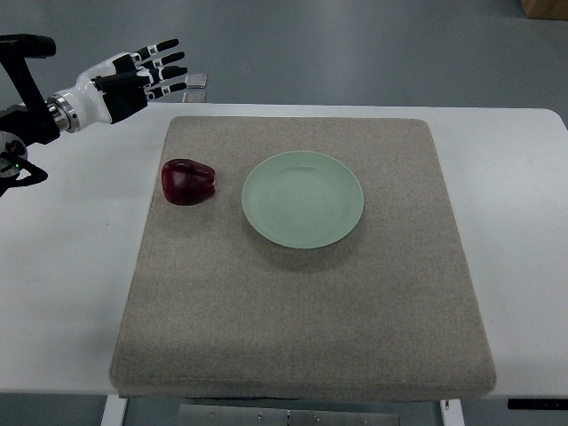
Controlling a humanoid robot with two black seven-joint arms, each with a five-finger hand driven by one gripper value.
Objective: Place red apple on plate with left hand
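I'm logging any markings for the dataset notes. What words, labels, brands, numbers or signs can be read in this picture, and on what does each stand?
None can be read: the red apple, plate, mat, table and left hand bear no visible print.

red apple point(188, 182) lies on grey mat point(302, 293) just left of pale green plate point(303, 199); left hand point(133, 82) hovers apart, fingers seemingly extended.

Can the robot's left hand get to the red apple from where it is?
Probably yes. The left hand hangs open above the red apple, with only bare table and mat between them.
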